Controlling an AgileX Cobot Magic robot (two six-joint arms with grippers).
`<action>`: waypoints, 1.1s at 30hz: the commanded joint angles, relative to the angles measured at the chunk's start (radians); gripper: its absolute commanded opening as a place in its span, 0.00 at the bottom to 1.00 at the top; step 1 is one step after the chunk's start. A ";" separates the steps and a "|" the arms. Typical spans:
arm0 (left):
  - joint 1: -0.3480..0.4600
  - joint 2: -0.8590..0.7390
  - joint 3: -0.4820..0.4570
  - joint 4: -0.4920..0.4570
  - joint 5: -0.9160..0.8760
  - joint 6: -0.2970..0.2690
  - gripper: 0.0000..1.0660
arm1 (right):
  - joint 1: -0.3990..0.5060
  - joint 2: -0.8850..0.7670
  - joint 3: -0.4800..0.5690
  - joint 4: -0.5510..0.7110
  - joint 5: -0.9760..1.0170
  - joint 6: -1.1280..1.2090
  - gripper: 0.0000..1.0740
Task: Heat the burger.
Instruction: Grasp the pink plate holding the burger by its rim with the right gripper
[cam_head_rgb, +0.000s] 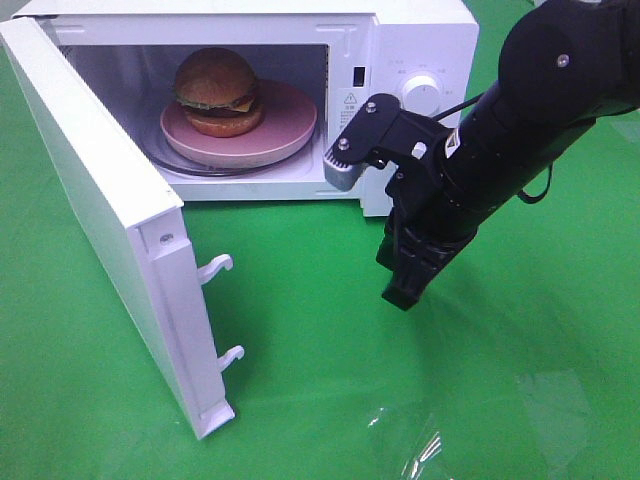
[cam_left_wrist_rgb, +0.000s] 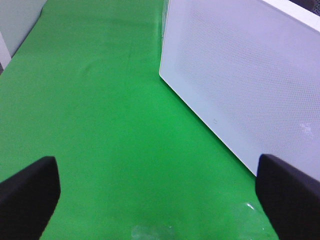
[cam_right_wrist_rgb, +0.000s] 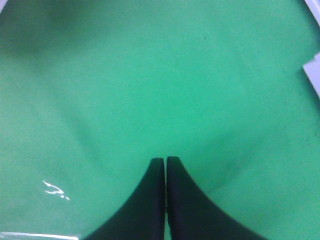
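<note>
The burger (cam_head_rgb: 217, 90), with a brown domed bun, sits on a pink plate (cam_head_rgb: 285, 135) inside the white microwave (cam_head_rgb: 420, 40). The microwave door (cam_head_rgb: 110, 220) stands wide open toward the front left. My right gripper (cam_head_rgb: 402, 290) is shut and empty, pointing down over the green surface in front of the microwave's control panel; its closed fingertips (cam_right_wrist_rgb: 165, 162) show in the right wrist view. My left gripper (cam_left_wrist_rgb: 160, 195) is open and empty, its fingers (cam_left_wrist_rgb: 27, 192) spread apart near the microwave's perforated white side (cam_left_wrist_rgb: 240, 85). The left arm does not show in the exterior high view.
A green cloth (cam_head_rgb: 320, 380) covers the table. The microwave dial (cam_head_rgb: 422, 92) is on the right panel. Two door latches (cam_head_rgb: 215, 268) stick out of the open door's edge. A patch of glare (cam_head_rgb: 425, 450) lies at the front.
</note>
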 joint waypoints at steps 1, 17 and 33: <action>0.002 -0.006 0.003 -0.004 -0.007 -0.001 0.93 | -0.001 -0.008 -0.007 -0.013 0.007 -0.185 0.02; 0.002 -0.006 0.003 -0.004 -0.007 -0.001 0.93 | -0.001 -0.008 -0.007 -0.045 -0.095 -0.921 0.05; 0.002 -0.006 0.003 -0.004 -0.007 -0.001 0.93 | 0.002 -0.008 -0.007 -0.154 -0.201 -0.713 0.76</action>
